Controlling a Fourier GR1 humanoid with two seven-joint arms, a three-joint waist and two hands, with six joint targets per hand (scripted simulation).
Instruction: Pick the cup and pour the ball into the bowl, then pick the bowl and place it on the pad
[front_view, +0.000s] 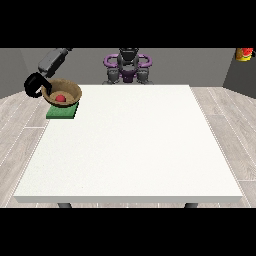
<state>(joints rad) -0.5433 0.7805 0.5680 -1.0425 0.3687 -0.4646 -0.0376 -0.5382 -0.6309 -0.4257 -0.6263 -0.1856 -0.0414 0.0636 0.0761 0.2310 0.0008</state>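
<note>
One round brown wooden bowl (64, 92) up in the upper left of the frame, and one small red ball (61, 98) sitting inside it. Under the bowl, one flat green square pad (61, 113) at the far left edge of the large white table (130, 150). One black hand at the view's left (35, 86) is curled round the bowl's left rim, holding it. Whether the bowl rests on the pad or hangs just above it, I can't tell. A yellow and red cup and a bit of the other hand are visible at the upper right edge.
</note>
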